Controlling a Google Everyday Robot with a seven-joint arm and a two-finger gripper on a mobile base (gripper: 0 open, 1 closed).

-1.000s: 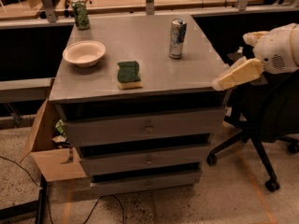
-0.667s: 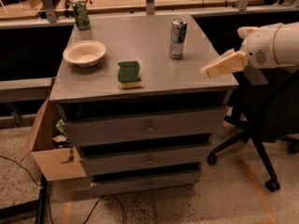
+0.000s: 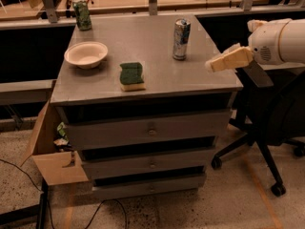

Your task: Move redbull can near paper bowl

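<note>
Shows the redbull can [image 3: 181,39] upright on the bench [image 3: 138,32], right of centre, well apart from the paper bowl [image 3: 86,54]. Puts the gripper [image 3: 212,65] off the right edge, can leftward, apparently slightly beyond. Jaws spread fully open.

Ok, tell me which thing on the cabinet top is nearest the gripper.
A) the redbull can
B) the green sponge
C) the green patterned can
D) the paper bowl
A: the gripper hovers at the cabinet top's right edge. The redbull can stands upright on that side, apart from it, while the green sponge, paper bowl and green patterned can sit farther left.
</note>
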